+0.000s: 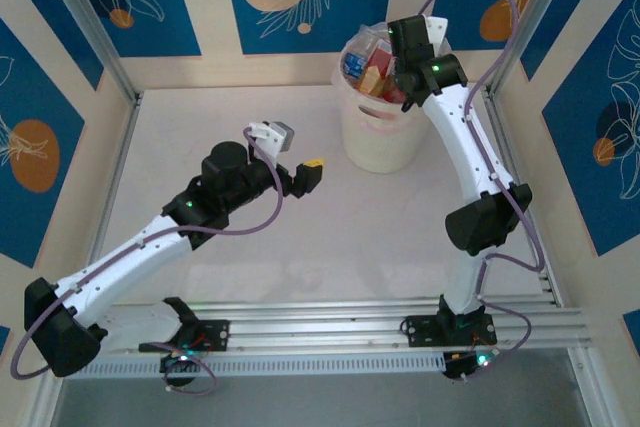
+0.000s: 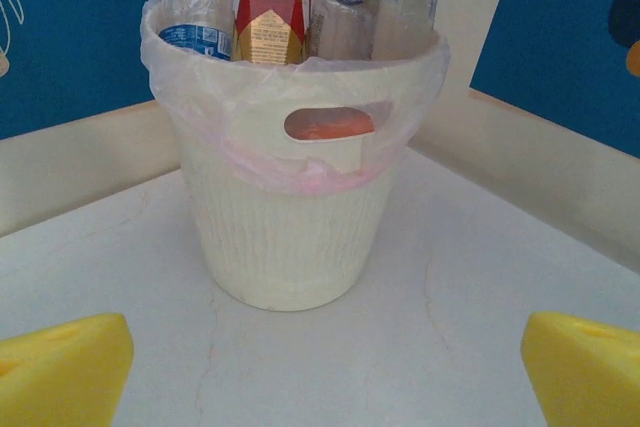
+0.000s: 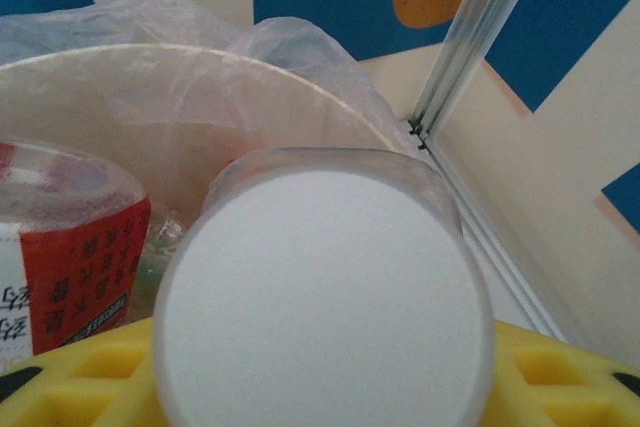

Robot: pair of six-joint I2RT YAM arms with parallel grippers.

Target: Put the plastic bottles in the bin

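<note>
Nearest the bases, the left gripper (image 1: 308, 175) hangs over the white table (image 1: 230, 247) with its yellow fingers (image 2: 60, 372) spread wide and nothing between them. It faces the bin squarely from the near-left side and stands apart from it. Beyond it, toward the far right corner, stands the tall round cream-white plastic bin (image 2: 290, 227), upright, lined with a clear bag folded over its rim, one cut-out handle slot turned to the left wrist camera. It is filled to the top: a clear plastic bottle with a red label (image 2: 270, 2) and a clear plastic bottle with a blue label (image 2: 197, 12) stand proud of the rim. Farthest, the right gripper (image 1: 402, 59) is over the bin's mouth, closed on a clear plastic bottle (image 3: 325, 297) whose round end is toward the wrist camera. Judgement: this bottle's long axis runs out along the fingers and down toward the bin, so the bin lies straight below it. The right arm is the one placed to act, and a plain release should suffice, though the heaped contents may let the bottle roll off.
</note>
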